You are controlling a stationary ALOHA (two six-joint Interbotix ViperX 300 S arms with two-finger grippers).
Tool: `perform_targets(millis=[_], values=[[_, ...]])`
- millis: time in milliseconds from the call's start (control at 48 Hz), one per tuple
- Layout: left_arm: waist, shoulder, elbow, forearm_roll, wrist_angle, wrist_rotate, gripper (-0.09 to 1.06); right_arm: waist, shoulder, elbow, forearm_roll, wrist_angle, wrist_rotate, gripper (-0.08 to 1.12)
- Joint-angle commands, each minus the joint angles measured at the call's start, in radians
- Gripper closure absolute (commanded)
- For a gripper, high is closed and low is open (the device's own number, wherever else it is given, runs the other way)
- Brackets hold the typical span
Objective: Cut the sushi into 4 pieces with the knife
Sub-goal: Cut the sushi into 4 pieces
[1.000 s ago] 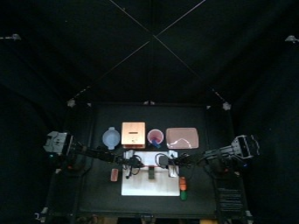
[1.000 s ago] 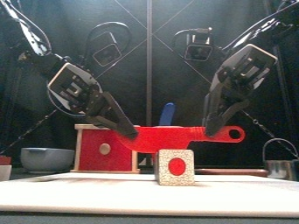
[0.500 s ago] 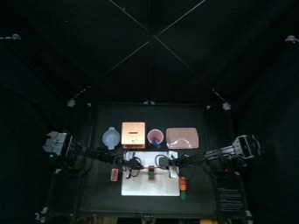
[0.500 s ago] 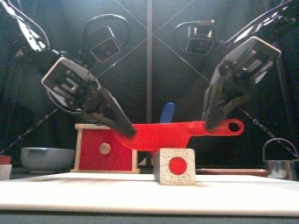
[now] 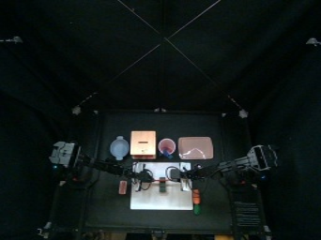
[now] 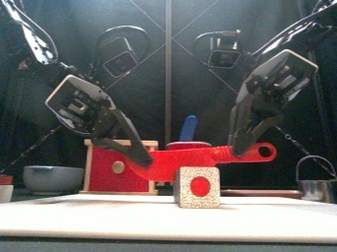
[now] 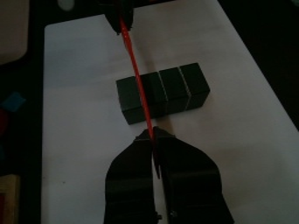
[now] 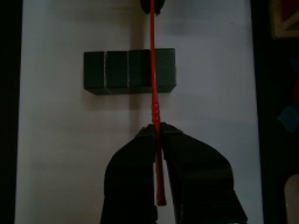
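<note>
Gripping opposite ends of the red knife [image 6: 198, 157], left jaws and right jaws are clenched; blade crosses above the sushi roll [image 6: 198, 187], mid cutting board [image 6: 79, 212].

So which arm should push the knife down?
Probably right: the right gripper is shut on the red knife's handle end above the sushi roll; the left gripper only pinches the blade tip.

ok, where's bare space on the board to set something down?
Bare board left and right of the sushi roll, and in front of it, though the red knife held by left gripper and right gripper spans overhead. Crowded behind: bowl, wooden box, red cup, pink tray.
</note>
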Motion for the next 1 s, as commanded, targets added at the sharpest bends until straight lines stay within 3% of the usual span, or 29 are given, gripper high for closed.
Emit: perform_targets(millis=[21, 292, 521, 1000], values=[[-0.014, 0.017, -0.029, 0.005, -0.006, 0.003, 0.70, -0.012, 0.014, -0.028, 0.003, -0.015, -0.002, 0.92], [-0.005, 0.109, -0.063, -0.003, -0.006, 0.005, 0.70, -0.014, 0.121, -0.041, 0.011, -0.023, -0.003, 0.92], [0.020, 0.110, -0.087, 0.003, 0.029, 0.005, 0.70, -0.023, 0.107, -0.035, 0.003, -0.018, -0.005, 0.92], [0.110, 0.084, -0.091, 0.075, 0.046, 0.008, 0.70, -0.118, 0.046, -0.020, -0.035, -0.015, -0.006, 0.92]])
